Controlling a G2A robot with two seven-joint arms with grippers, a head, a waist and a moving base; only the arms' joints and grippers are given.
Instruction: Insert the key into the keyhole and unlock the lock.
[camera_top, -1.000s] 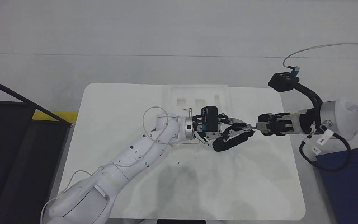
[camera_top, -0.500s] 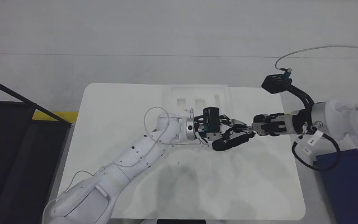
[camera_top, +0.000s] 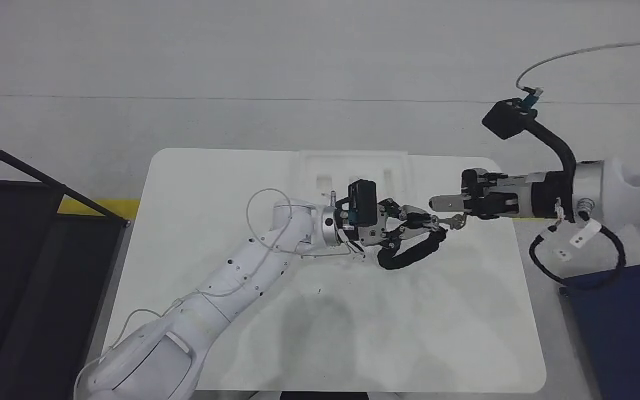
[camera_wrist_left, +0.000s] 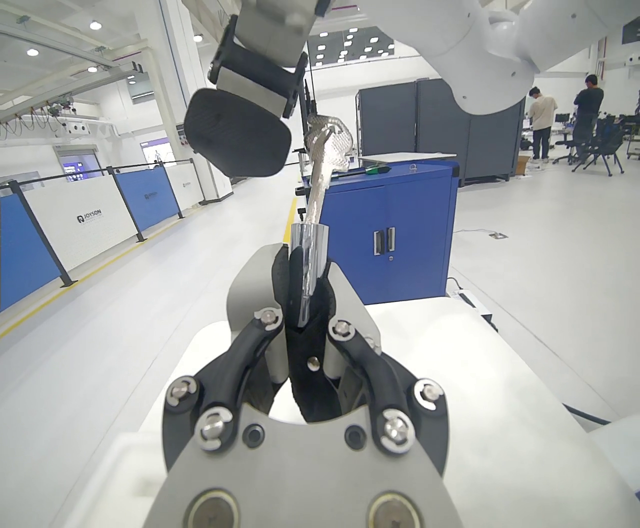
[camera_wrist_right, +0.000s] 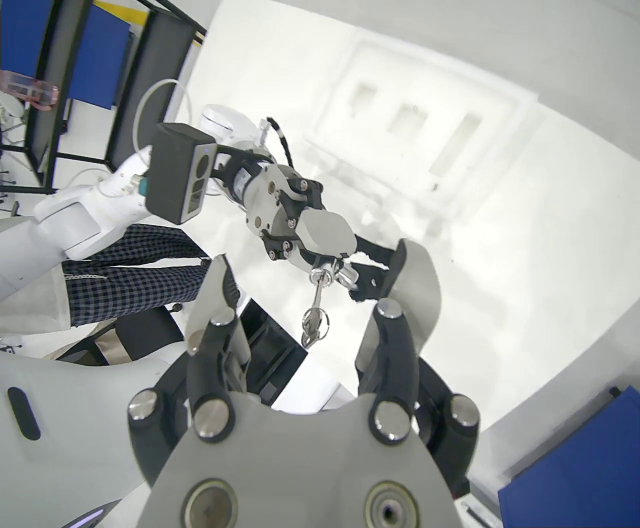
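you have the key (camera_wrist_left: 319, 175) seated in the lock (camera_wrist_left: 309, 250), which the left gripper (camera_wrist_left: 303, 300) clamps, while the right gripper (camera_top: 446, 210) stands open just off the key's head: by my judgement, the next move is to close on that head and turn it squarely.

Right end effector (camera_wrist_right: 317, 272) has apparently released the key (camera_wrist_left: 318, 192), drawing back

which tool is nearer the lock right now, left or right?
Left. The left tool is shut on the lock, clamping its chrome barrel. The right tool is open and off the lock, by the head of the key sticking out of it.
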